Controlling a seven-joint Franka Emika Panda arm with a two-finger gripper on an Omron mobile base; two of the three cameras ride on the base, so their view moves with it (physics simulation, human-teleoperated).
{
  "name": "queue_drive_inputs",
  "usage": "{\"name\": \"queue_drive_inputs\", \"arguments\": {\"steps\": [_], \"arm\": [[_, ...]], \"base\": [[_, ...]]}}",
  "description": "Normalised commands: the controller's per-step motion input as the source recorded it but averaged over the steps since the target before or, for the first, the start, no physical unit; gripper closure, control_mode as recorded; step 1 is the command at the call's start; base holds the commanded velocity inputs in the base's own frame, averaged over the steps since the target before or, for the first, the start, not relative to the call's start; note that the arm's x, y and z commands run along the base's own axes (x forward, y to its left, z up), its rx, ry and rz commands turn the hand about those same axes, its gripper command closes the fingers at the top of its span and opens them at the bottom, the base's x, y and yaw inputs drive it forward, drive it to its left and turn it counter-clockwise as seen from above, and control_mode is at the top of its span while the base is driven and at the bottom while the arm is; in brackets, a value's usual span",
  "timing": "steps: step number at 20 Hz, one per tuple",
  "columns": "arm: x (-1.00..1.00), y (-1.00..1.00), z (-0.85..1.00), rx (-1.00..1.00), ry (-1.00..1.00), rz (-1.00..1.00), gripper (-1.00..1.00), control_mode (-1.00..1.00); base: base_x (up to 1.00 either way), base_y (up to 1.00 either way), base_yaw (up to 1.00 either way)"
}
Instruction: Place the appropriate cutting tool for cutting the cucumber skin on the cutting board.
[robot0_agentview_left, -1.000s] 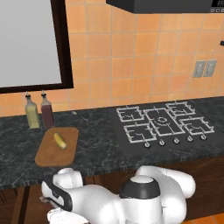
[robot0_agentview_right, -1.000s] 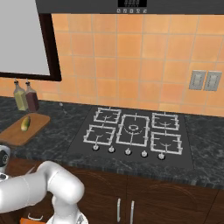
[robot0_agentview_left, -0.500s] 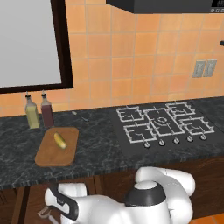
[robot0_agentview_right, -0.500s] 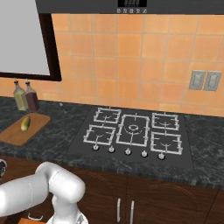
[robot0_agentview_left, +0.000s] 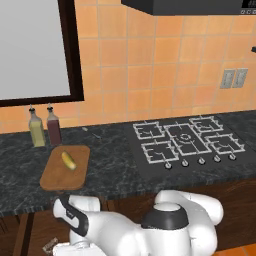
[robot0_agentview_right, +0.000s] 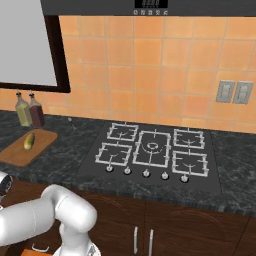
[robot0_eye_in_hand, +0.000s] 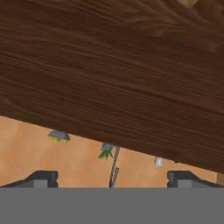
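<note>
The stubby yellow-green cucumber (robot0_agentview_left: 68, 160) lies on the flat brown wooden cutting board (robot0_agentview_left: 55, 176), its long axis slanting from near right to far left across the rounded rectangle, on the speckled dark stone counter (robot0_agentview_left: 112, 157). Below a dark wood-grain panel (robot0_eye_in_hand: 109, 74), a thin grey metal tool (robot0_eye_in_hand: 114, 168), possibly the peeler, lies on pale wood, pointing away. The gripper (robot0_eye_in_hand: 111, 178) has sunk lower than before, jaws spread wide and empty.

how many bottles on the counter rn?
2. The yellowish bottle and the dark red bottle stand side by side at the wall, behind the cutting board. None seems hidden.
</note>
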Motion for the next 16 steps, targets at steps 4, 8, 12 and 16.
{"name": "queue_drive_inputs", "arguments": {"steps": [4,8,12,16], "arm": [[0.92,0.41,0.61,-0.13,-0.02,0.05,-1.00,-1.00],[0.41,0.37,0.06,-0.17,-0.21,0.07,-1.00,-1.00],[0.50,0.23,-0.03,-0.09,-0.20,0.10,-1.00,-1.00],[0.36,0.12,-0.16,-0.01,-0.29,0.09,-1.00,-1.00]], "base": [[0.00,0.00,0.00],[0.00,0.00,0.00],[0.00,0.00,0.00],[0.00,0.00,0.00]]}}
